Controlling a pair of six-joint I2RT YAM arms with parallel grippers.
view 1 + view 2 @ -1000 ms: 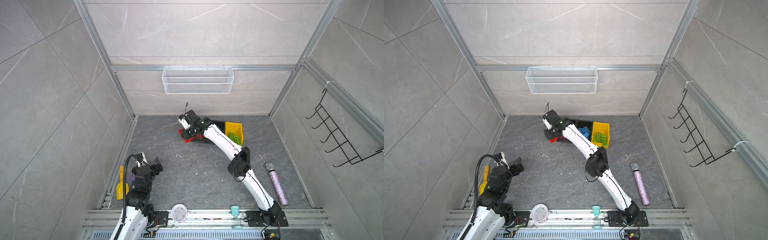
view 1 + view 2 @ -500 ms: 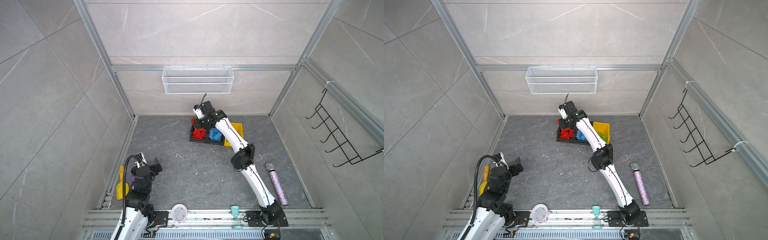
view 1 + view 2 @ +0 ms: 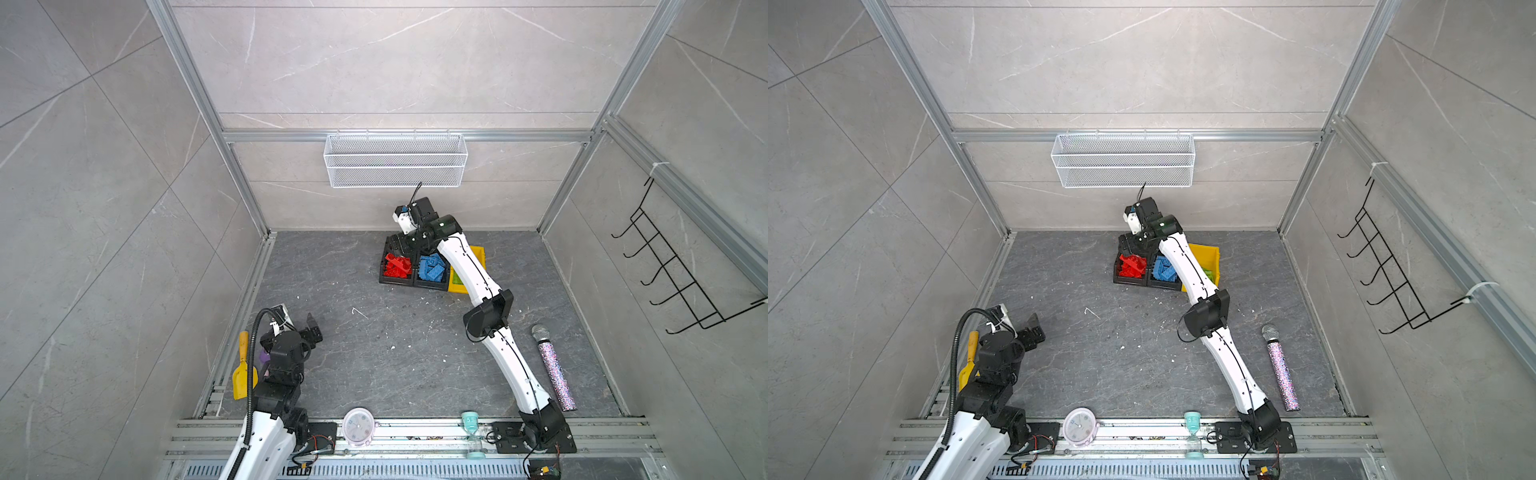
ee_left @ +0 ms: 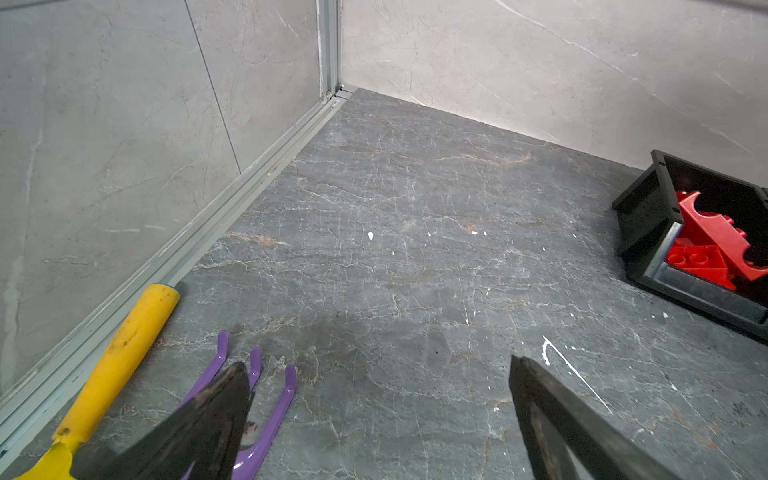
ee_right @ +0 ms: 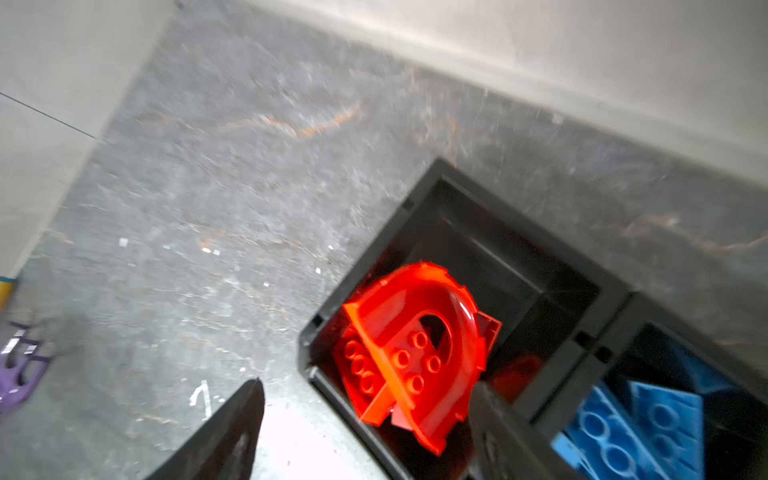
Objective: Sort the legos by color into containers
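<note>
Three containers stand side by side at the back. The left black bin point(image 3: 383, 266) holds red legos point(image 3: 397, 266), the middle black bin blue legos point(image 3: 431, 268), and the yellow bin point(image 3: 478, 252) green legos point(image 3: 456, 279), mostly hidden by my right arm. My right gripper point(image 5: 368, 382) hangs open over the left black bin point(image 5: 365, 257). A red arch lego point(image 5: 415, 345) lies loose between the spread fingers, on the red pile. My left gripper point(image 4: 376, 362) is open and empty, low at the front left point(image 3: 313, 328).
A yellow shovel point(image 4: 120, 353) and a purple rake point(image 4: 266, 415) lie by the left wall rail. A glittery microphone point(image 3: 555, 370) lies at the right. A clock point(image 3: 358, 426) and an hourglass point(image 3: 471, 432) stand on the front rail. A wire basket point(image 3: 395, 160) hangs on the back wall.
My right arm swung from left of the bins to above the red bin with the red arch. Its jaws then opened and let the arch go. The left arm stayed still.
</note>
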